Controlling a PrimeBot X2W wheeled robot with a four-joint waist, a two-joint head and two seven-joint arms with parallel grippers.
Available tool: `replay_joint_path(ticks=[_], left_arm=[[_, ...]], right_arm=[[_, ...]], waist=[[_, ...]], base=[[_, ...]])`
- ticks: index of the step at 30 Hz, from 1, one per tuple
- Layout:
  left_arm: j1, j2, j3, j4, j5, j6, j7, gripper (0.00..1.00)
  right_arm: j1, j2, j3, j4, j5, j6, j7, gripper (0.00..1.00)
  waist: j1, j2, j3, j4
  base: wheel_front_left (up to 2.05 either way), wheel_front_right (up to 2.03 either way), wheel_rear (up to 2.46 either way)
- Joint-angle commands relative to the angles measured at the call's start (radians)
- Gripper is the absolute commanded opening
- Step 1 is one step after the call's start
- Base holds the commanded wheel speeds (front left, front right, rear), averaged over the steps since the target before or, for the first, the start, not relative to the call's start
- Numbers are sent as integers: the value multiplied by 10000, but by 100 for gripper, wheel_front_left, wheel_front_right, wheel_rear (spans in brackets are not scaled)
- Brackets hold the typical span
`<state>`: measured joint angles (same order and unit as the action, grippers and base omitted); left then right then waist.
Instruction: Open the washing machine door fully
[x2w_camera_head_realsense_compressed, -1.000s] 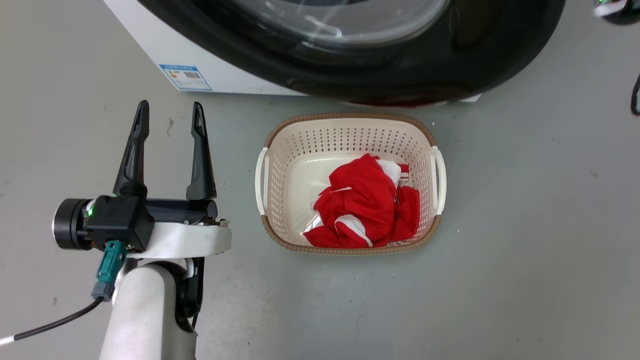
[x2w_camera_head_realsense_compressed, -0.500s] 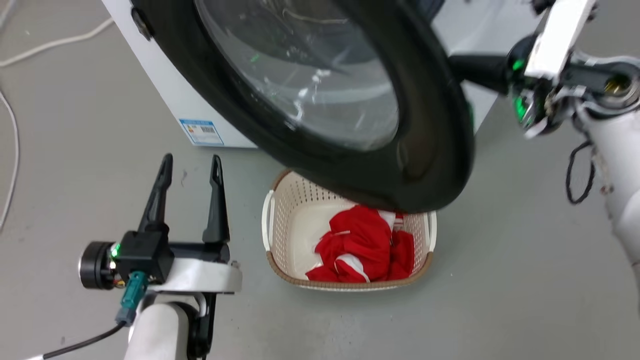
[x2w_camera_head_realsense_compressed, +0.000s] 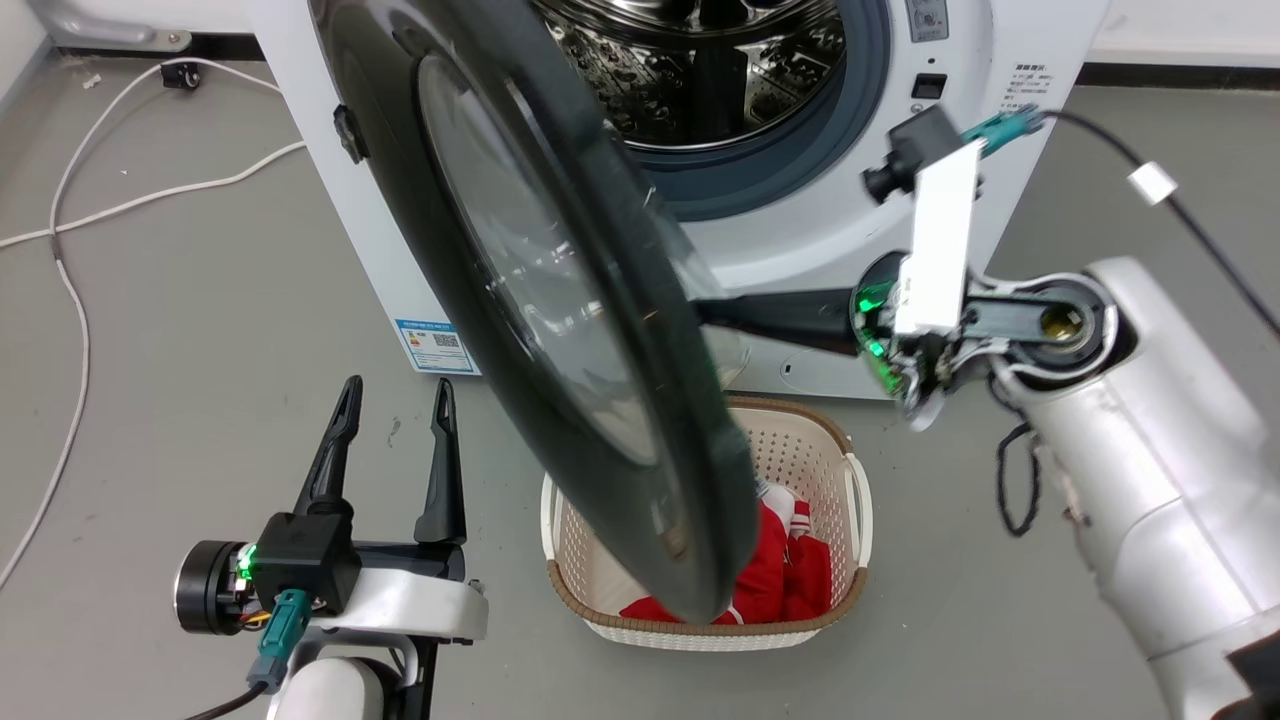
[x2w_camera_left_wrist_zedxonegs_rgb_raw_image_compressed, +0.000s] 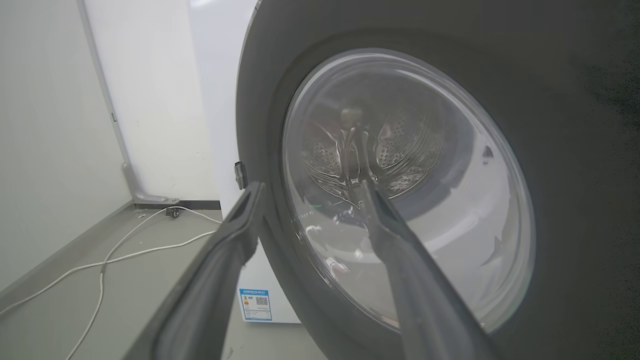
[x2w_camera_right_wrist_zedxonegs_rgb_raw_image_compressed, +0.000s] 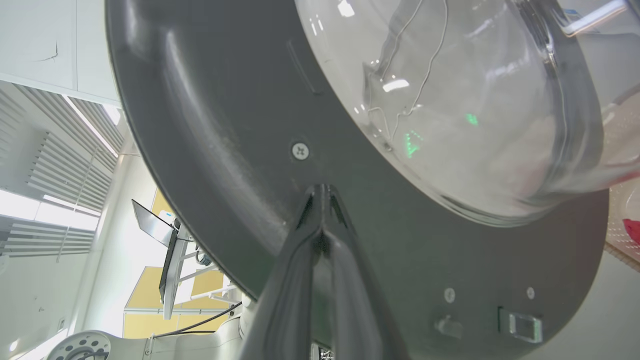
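Two pincers here, so starting with the right pincer (x2w_camera_right_wrist_zedxonegs_rgb_raw_image_compressed: 320, 191). Its fingers are pressed together with nothing between them, and the tips sit against the grey inner face of the washing machine door (x2w_camera_right_wrist_zedxonegs_rgb_raw_image_compressed: 210, 125). They're just below a small screw (x2w_camera_right_wrist_zedxonegs_rgb_raw_image_compressed: 300, 150) and beside the bulging glass bowl (x2w_camera_right_wrist_zedxonegs_rgb_raw_image_compressed: 450, 100). In the head view the same pincer (x2w_camera_head_realsense_compressed: 715, 308) reaches in sideways from the robot's right. Its tips go out of sight behind the door's edge, so it's on the drum side.

The left pincer (x2w_camera_head_realsense_compressed: 397, 388) is spread wide and holding nothing. It sits low over the floor (x2w_camera_head_realsense_compressed: 150, 400) on the door's outer side, near it but not touching. Its wrist view looks along both fingers at the glossy black front and the glass.

So the door (x2w_camera_head_realsense_compressed: 560, 330) sits between the two pincers. It's partway open, hinged on the robot's left side of the washing machine (x2w_camera_head_realsense_compressed: 1000, 60) and angled out from it. Its free lower edge hangs over the cream laundry basket (x2w_camera_head_realsense_compressed: 800, 450), which has red clothes (x2w_camera_head_realsense_compressed: 800, 580) in it.

Past the door, the steel drum (x2w_camera_head_realsense_compressed: 700, 60) and the grey rubber ring (x2w_camera_head_realsense_compressed: 810, 150) are exposed. There's a blue label (x2w_camera_head_realsense_compressed: 437, 345) low on the machine's side, and a white cable (x2w_camera_head_realsense_compressed: 150, 190) trails across the floor to the left.
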<state>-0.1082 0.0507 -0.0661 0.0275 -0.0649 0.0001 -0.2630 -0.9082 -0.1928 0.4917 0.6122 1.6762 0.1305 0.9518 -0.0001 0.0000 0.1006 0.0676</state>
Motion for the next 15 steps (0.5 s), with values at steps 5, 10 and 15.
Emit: replay_joint_path(ticks=[5, 10, 15], left_arm=[[154, -6, 2, 56, 26, -46, -26, 100], [223, -7, 45, 137, 22, -90, -26, 100], [347, -5, 133, 219, 51, -144, -26, 100]], right_arm=[[767, 523, 270, -692, 112, 2, -247, 0], [1113, 804, 429, -906, 147, 2, -489, 0], [1495, 1016, 493, -1085, 228, 2, -839, 0]], waist=[[1, 0, -205, 10], [1, 0, -367, -21], [1, 0, -549, -190]], base=[[0, 0, 0], [0, 0, 0], [0, 0, 0]])
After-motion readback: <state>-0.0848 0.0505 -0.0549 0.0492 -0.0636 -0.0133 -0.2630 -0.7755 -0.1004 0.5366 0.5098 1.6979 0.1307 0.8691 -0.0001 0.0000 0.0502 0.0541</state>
